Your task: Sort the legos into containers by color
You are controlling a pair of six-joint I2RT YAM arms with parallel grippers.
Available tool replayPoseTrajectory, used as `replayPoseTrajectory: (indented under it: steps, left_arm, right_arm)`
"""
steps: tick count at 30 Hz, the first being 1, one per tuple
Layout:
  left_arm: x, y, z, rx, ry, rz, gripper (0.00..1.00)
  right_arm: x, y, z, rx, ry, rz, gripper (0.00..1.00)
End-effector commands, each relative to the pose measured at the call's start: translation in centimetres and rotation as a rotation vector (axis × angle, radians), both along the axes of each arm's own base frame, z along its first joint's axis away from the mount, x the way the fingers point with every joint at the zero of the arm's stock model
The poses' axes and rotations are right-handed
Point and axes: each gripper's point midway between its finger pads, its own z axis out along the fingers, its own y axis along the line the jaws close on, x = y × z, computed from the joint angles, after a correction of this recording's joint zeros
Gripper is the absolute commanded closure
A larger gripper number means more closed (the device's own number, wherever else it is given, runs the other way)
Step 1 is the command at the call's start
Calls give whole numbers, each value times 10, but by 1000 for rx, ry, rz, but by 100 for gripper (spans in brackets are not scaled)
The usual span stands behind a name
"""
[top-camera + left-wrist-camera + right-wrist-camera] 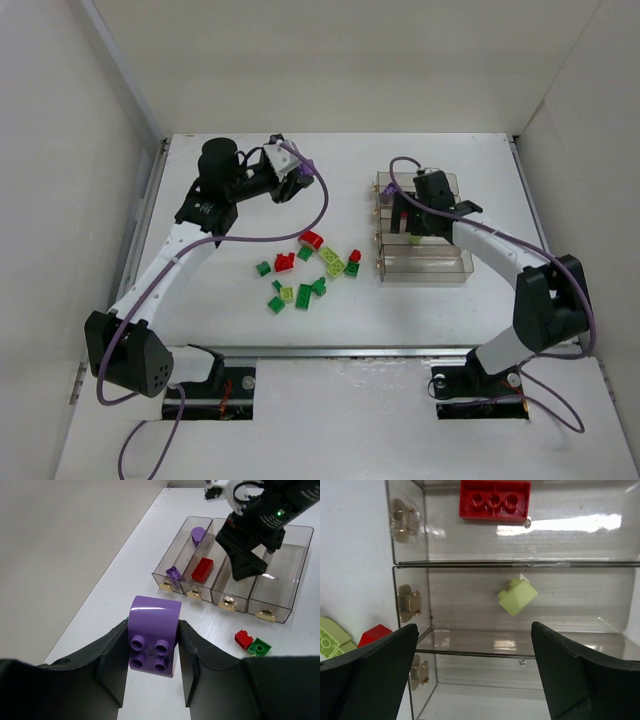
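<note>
The left gripper (292, 183) is hovering at far left, well apart from the bins (425, 266). The right gripper (413, 226) is hanging over them (jaws hidden). Red and green bricks (310, 268) are lying scattered left of the bins.

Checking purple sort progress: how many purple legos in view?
3. One purple lego in the left gripper; a rounded purple piece and a small purple brick in the end bin, leftmost in left wrist view. The right arm may hide more.
</note>
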Motion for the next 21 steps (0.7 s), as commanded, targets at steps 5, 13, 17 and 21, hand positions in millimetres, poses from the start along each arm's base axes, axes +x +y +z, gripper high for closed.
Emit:
replayPoseTrajectory:
  steps: [5,13,17,21]
  left_arm:
    - [-24,-7,20,-29,-48,-114,100]
    - [-65,-30,42,-63,-98,-407,100]
    - [-79,-32,59,-63,-201,-492,100]
    - [-83,-30,64,-33,-351,-517,100]
  right_arm:
    - [17,30,127,-21,-449,291,0]
    - [-67,134,247,206,-892,1108,0]
    - [-51,140,257,511,-717,1151,0]
    - [-35,148,260,807,-488,1240,0]
